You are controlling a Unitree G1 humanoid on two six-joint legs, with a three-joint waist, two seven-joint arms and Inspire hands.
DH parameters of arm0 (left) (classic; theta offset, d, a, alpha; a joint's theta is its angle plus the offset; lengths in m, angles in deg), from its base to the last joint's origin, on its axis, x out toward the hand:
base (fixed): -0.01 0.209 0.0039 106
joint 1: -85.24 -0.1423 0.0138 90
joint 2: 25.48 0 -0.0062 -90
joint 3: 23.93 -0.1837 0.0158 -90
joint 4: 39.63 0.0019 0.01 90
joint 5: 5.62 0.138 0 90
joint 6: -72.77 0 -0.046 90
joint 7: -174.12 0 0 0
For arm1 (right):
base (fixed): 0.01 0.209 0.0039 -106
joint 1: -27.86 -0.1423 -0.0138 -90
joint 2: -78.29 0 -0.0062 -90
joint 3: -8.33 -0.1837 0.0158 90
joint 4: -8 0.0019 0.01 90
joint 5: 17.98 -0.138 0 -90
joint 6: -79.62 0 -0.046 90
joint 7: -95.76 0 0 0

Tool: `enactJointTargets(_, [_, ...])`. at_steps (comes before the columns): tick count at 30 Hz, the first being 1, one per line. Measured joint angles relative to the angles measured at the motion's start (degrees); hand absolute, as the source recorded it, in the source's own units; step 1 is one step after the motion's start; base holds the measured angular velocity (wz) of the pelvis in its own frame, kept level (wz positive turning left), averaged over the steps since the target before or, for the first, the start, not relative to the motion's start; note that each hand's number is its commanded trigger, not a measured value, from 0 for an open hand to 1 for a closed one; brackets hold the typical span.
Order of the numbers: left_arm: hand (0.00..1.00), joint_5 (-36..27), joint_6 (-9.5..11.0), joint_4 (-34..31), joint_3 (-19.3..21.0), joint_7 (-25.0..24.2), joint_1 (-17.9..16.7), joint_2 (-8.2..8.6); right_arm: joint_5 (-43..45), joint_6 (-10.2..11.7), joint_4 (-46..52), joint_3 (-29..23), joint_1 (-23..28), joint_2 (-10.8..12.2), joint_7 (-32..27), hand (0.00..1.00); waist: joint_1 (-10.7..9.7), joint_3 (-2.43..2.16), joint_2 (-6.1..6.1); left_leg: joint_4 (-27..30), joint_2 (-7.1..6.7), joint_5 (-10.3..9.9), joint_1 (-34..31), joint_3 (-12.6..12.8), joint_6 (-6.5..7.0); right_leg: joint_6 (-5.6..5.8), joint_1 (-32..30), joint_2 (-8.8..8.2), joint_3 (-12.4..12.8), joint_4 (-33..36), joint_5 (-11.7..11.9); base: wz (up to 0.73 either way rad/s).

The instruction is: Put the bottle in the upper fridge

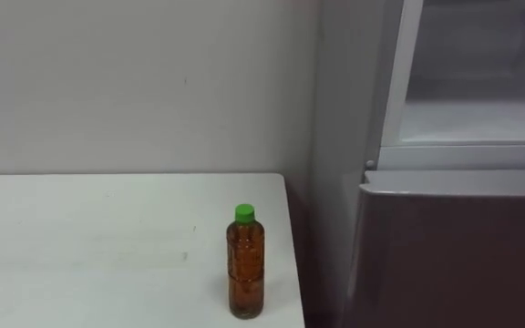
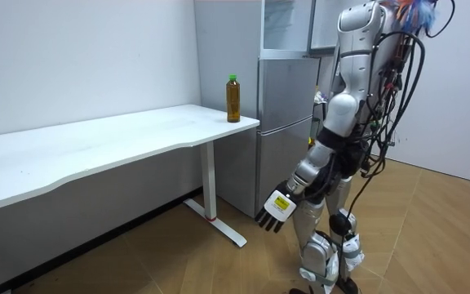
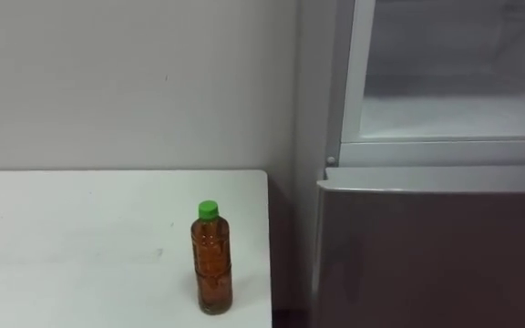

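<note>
- The clear plastic bottle of amber drink with a green cap point(image 1: 246, 266) stood upright on the white rectangular table point(image 1: 80, 241), near its right edge. That spot was probably chosen for an easy reach towards the tall grey fridge point(image 1: 454, 260) just beside the table.
- Neither hand held it: the left hand point(image 2: 276, 209) hung low beside the robot's leg, fingers slack and empty, so the pickup had likely not begun.
- The white-framed upper compartment point(image 1: 474, 120) showed a pale shelf inside. Whether it was open or glazed was unclear.
- No writing was legible on the bottle or the fridge.
</note>
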Motion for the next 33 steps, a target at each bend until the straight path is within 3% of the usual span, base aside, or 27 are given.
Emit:
enactJointTargets(8, [0.0,0.94,1.58,0.04,-0.1,0.01,0.09,-0.05,4.28,2.09,10.48,0.18,1.69,0.03,1.34,0.0,0.25,0.06,0.31,0.11,0.1,0.0,-0.4,0.61,-0.01,-0.06,-0.91,0.02,0.35,0.32,0.04,-0.02])
enactJointTargets(11, [0.0,1.67,2.37,0.11,-0.2,0.08,0.09,-0.1,6.51,2.21,19.93,0.49,2.48,0.03,1.58,0.0,0.51,0.12,0.28,0.19,-0.01,0.01,-0.91,0.56,0.0,-0.07,-1.42,0.04,0.7,0.68,0.01,-0.03])
enactJointTargets(16, [0.0,3.04,2.48,-0.01,-0.04,0.09,0.63,-0.24,8.28,4.39,29.94,1.83,1.46,0.13,3.4,0.0,0.62,0.09,-0.07,0.36,0.01,0.01,-1.01,0.54,0.01,-0.07,-1.75,0.03,0.7,0.81,0.02,0.0])
enactJointTargets(22, [0.0,4.5,2.41,-0.91,-0.15,0.08,0.8,-0.37,8.52,3.92,44.75,4.42,2.96,0.14,3.52,0.0,0.84,0.01,-0.3,0.33,0.33,0.01,-1.7,0.98,0.01,-0.14,-2.7,0.13,1.34,1.03,0.07,-0.04])
enactJointTargets(33, [0.0,5.37,2.36,-0.89,0.0,0.07,1.08,-0.93,8.39,3.93,57.85,4.63,2.95,-0.25,5.18,0.0,2.37,0.23,-0.53,0.21,0.56,0.0,-1.63,1.0,-0.02,-0.18,-2.5,0.23,1.41,2.05,0.11,0.0])
